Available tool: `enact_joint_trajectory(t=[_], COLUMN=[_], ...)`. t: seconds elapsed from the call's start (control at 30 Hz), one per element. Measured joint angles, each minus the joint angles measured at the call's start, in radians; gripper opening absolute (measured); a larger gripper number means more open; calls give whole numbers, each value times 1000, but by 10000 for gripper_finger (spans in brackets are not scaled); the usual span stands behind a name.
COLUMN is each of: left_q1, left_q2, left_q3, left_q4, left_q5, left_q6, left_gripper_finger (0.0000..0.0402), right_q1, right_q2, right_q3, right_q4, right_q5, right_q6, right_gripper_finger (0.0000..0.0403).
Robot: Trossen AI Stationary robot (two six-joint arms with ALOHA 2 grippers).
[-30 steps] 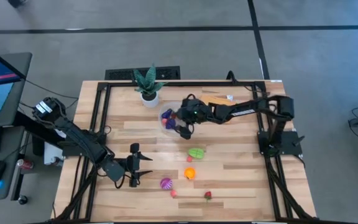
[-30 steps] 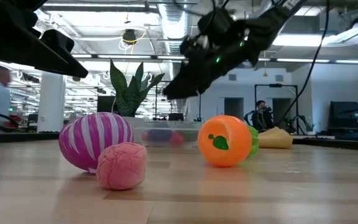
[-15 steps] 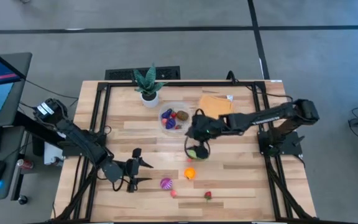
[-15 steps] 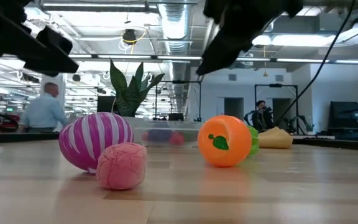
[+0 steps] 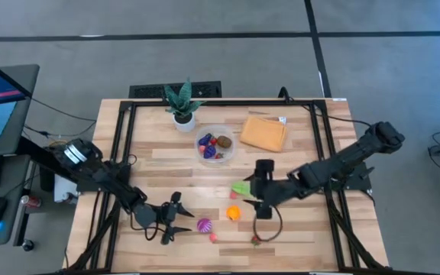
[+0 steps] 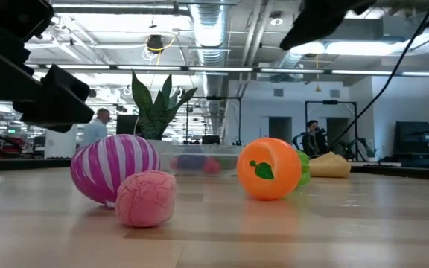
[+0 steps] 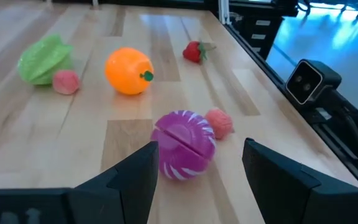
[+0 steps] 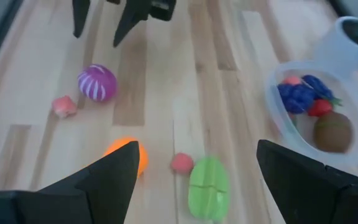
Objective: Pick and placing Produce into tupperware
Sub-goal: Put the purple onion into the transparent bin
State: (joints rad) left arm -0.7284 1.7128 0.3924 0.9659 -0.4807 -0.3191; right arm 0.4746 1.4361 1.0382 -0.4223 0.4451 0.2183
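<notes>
**A:** Nearest me, the left gripper (image 5: pixel 176 219) stands with fingers apart beside the purple ball (image 5: pixel 204 224). I'd straddle it squarely before closing.

**B:** And the right gripper (image 5: pixel 263 191)?

**A:** Empty and spread over the green piece (image 5: pixel 241 187); the tub (image 5: pixel 215 145) sits beyond.

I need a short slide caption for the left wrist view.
Open left gripper facing the purple striped toy on the table.
</notes>
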Motion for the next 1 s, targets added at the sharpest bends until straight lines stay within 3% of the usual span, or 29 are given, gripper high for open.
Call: enact_joint_trajectory(t=[0.23, 0.5, 0.67, 0.87, 1.0], left_q1=[2, 4, 21, 39, 38], left_q2=[24, 24, 24, 24, 24], left_q3=[2, 5, 31, 113, 159], left_q4=[39, 58, 20, -172, -212], left_q5=[0, -5, -22, -23, -23], left_q6=[0, -48, -109, -225, -230], left_gripper_finger=[222, 239, 276, 311, 327], right_q1=[157, 295, 338, 378, 411], right_q2=[7, 7, 7, 7, 7], right_q3=[-4, -97, -146, -194, -217], right_q4=[-83, -81, -81, -55, -54], right_q5=[243, 471, 508, 530, 564], right_q6=[133, 310, 408, 465, 500], right_gripper_finger=[346, 347, 345, 346, 344])
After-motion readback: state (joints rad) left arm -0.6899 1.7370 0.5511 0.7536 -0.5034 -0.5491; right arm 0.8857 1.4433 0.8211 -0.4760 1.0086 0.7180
